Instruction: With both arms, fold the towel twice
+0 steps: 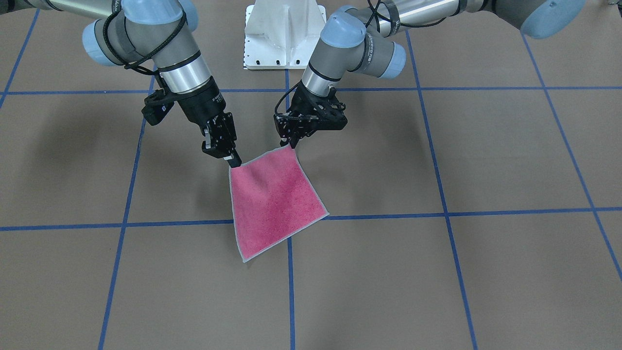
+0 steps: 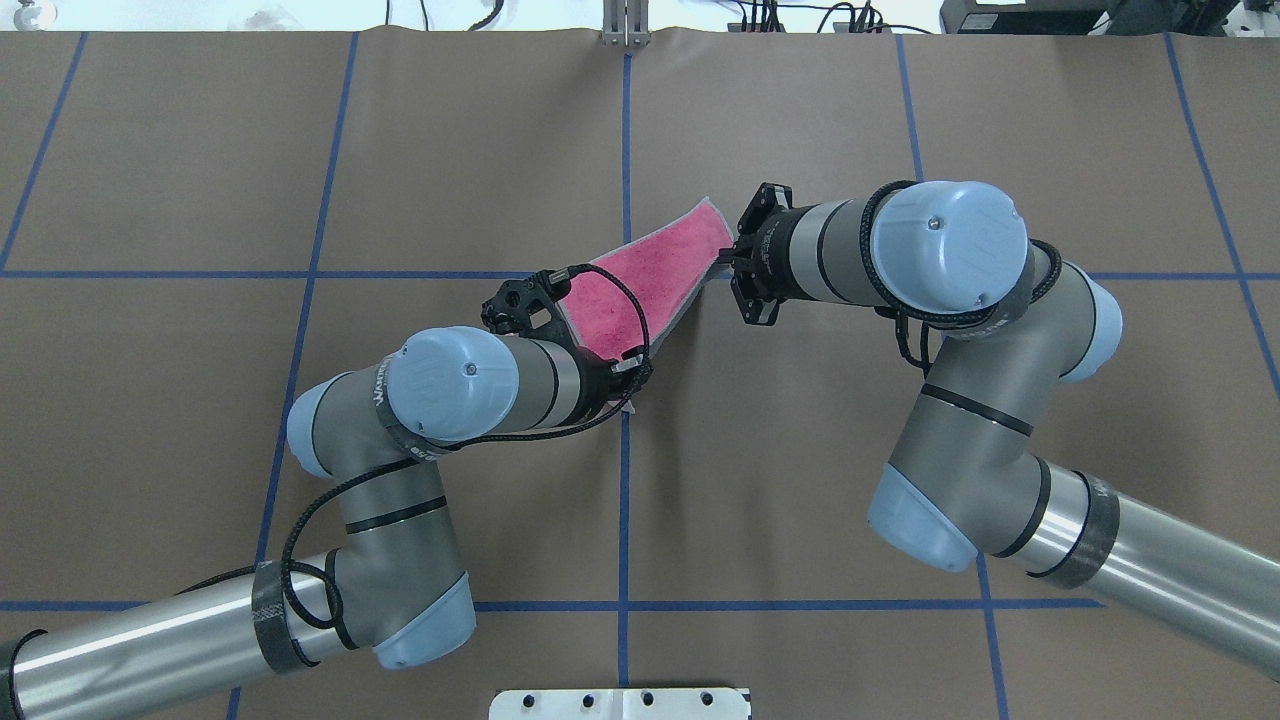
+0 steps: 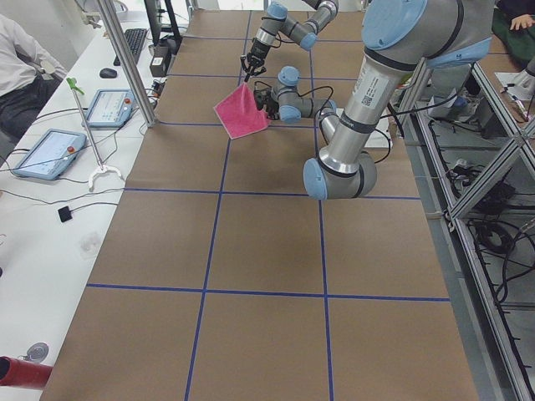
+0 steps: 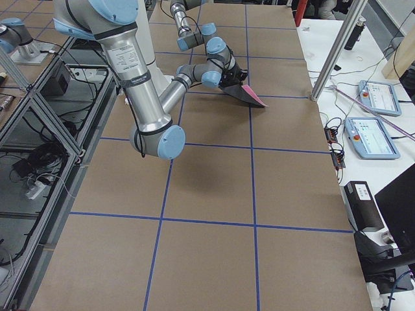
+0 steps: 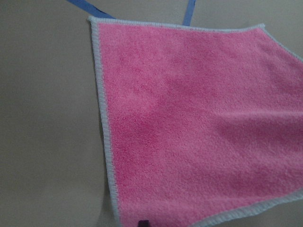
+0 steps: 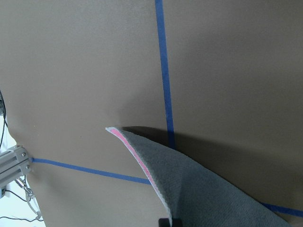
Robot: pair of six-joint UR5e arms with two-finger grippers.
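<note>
Towel (image 1: 274,199) sat mid-table, a little out from the white pedestal (image 1: 285,34), across a crossing of the blue tape lines (image 1: 486,212).

- Your left gripper (image 1: 293,142) was still closing on one robot-side corner. Your right gripper (image 1: 235,162) was pinched tight on the other.
- The edge between those corners was raised off the table (image 1: 486,155). The opposite edge looked to be resting on it, so the cloth hung as a slope.
- The pink face was toward the operators' side. The dark grey face was underneath, plain in the right wrist view.
- The cloth was a single layer, with no crease and no doubled edge anywhere.

Progress, as I judged it: you had only the grasp and lift for the first fold. Neither fold was made. You had yet to carry the raised edge over to the resting edge, release, regrasp and fold a second time.

Surface: flat brown covering, matte, gridded with blue tape, with nothing else seen near the towel.

Room: a white side bench (image 3: 50,234) ran along the far side from the robot, carrying tablets (image 3: 43,154) and cables. A seated person (image 3: 21,63) was at its end, partly out of view. Metal framing stood behind the robot.
</note>
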